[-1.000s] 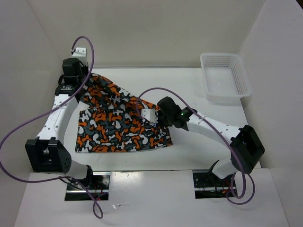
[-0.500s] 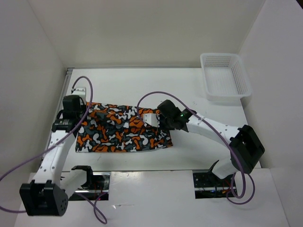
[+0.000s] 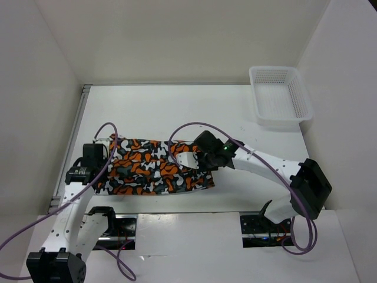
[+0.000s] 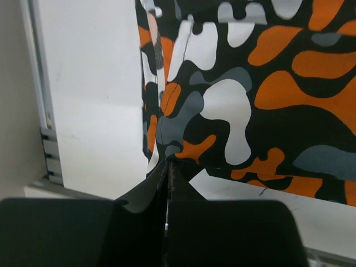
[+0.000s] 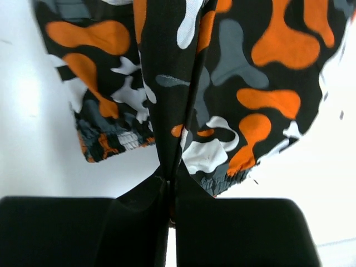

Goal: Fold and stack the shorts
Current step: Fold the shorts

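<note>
Orange camouflage shorts (image 3: pixel 154 168) are being clenched by left tool (image 4: pixel 167 167) and right tool (image 5: pixel 169 179); lowering both evenly seems wisest.

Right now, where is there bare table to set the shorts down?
Widest: the table strip beyond the shorts, left of the basket. Also between basket and right arm. Crowded: near-left, where the left pincer and right pincer clamp the shorts.

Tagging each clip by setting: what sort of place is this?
Probably a lab test cell, not a home: a white table boxed in by plain white walls, with a white mesh basket.
</note>
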`<state>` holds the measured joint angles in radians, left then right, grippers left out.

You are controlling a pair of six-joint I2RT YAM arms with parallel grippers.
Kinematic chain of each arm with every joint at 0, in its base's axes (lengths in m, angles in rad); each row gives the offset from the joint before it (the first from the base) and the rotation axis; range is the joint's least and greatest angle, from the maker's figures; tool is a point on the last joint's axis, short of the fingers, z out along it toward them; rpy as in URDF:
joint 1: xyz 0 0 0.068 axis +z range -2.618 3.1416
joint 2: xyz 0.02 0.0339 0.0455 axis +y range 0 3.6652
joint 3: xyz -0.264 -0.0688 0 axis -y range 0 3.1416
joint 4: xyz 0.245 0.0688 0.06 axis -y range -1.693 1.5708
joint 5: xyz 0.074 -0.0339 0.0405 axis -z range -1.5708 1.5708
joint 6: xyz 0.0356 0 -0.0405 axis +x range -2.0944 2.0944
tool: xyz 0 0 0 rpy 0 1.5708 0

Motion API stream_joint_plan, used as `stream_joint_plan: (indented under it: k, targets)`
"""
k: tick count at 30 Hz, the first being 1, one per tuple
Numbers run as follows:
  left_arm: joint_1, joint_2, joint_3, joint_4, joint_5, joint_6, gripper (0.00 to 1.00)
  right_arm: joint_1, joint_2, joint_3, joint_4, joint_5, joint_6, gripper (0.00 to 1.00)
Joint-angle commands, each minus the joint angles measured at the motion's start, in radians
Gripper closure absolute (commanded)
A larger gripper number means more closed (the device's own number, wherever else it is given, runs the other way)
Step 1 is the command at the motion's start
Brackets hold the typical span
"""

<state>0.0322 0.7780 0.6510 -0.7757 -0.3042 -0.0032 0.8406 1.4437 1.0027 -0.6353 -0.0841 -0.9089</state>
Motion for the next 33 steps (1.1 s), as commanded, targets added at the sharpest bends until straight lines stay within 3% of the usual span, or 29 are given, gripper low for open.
stream_joint_plan:
  k: [1, 5, 6, 8, 9, 13, 17, 19, 21, 23, 27, 30, 33]
  targets:
    - [0.005, -0.045, -0.078, -0.063, -0.039, 0.003, 0.99, 0.066, -0.035, -0.007, -0.055, -0.078, 0.005, 0.94]
    - [-0.005, -0.104, -0.132, -0.063, -0.061, 0.003, 0.98, 0.077, -0.035, -0.029, -0.055, -0.135, 0.044, 0.82]
    - [-0.005, -0.105, -0.143, -0.063, -0.061, 0.003, 0.97, 0.077, -0.035, -0.039, -0.055, -0.146, 0.044, 0.74]
    - [-0.005, -0.114, -0.156, -0.086, -0.07, 0.003, 0.94, 0.077, -0.045, -0.039, -0.055, -0.157, 0.056, 0.66]
    - [-0.005, -0.114, -0.156, -0.086, -0.07, 0.003, 0.93, 0.077, -0.045, -0.039, -0.055, -0.157, 0.068, 0.55]
    - [-0.005, -0.135, -0.088, -0.118, -0.04, 0.003, 0.73, 0.077, -0.045, 0.011, -0.066, -0.178, 0.119, 0.4]
    - [0.027, -0.173, 0.059, -0.152, 0.109, 0.003, 0.64, 0.052, -0.066, 0.129, -0.072, -0.239, 0.241, 0.4]
    - [0.038, -0.183, 0.099, -0.058, 0.151, 0.003, 0.49, -0.024, -0.075, 0.169, -0.025, -0.266, 0.387, 0.4]
    - [0.038, -0.168, 0.11, 0.025, 0.151, 0.003, 0.44, -0.132, -0.056, 0.182, 0.077, -0.279, 0.571, 0.4]
    - [0.038, -0.044, 0.11, 0.114, 0.082, 0.003, 0.43, -0.198, 0.016, 0.191, 0.152, -0.232, 0.704, 0.44]
    - [0.093, 0.299, 0.193, 0.112, 0.079, 0.003, 0.37, -0.33, 0.115, 0.191, 0.21, -0.16, 0.965, 0.4]
    - [0.149, 0.423, 0.232, 0.089, 0.125, 0.003, 0.26, -0.33, 0.144, 0.165, 0.21, -0.144, 0.99, 0.36]
    - [0.189, 0.461, 0.233, 0.089, 0.146, 0.003, 0.17, -0.33, 0.17, 0.11, 0.21, -0.235, 1.001, 0.3]
